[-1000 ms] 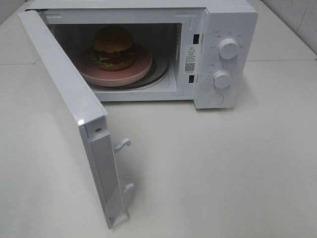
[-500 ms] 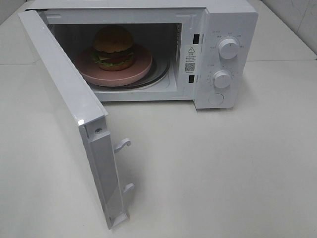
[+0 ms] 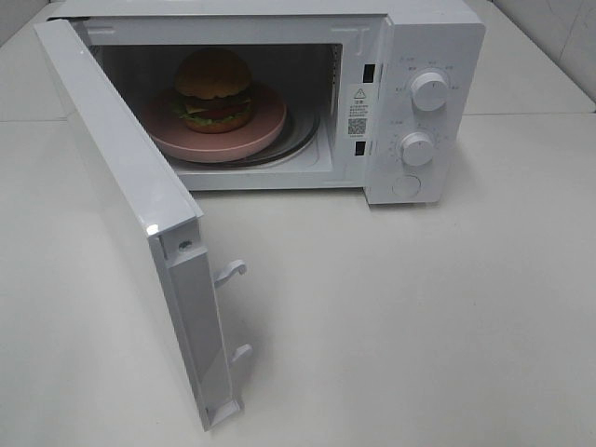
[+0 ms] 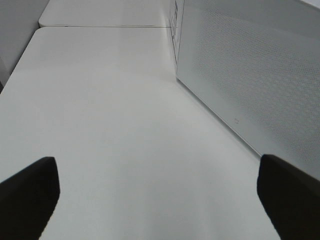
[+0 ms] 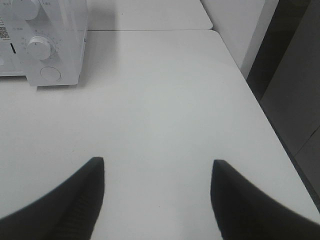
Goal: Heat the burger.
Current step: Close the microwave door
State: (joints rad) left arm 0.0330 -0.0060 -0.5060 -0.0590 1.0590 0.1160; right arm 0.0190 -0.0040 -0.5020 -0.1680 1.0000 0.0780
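Note:
The burger (image 3: 213, 89), with a brown bun and green lettuce, sits on a round pink plate (image 3: 265, 130) inside the white microwave (image 3: 433, 37). The microwave door (image 3: 121, 186) stands wide open, swung out toward the front left. Neither gripper shows in the exterior high view. My left gripper (image 4: 155, 192) is open and empty over the bare table, beside the outer face of the door (image 4: 250, 75). My right gripper (image 5: 156, 192) is open and empty over the table, off to the right of the microwave's control panel (image 5: 45, 45).
The microwave has two white knobs (image 3: 429, 90) and a round button (image 3: 407, 185) on its right panel. The door's latch hooks (image 3: 230, 272) stick out from its free edge. The table edge (image 5: 260, 110) lies to the right, with a dark gap beyond it.

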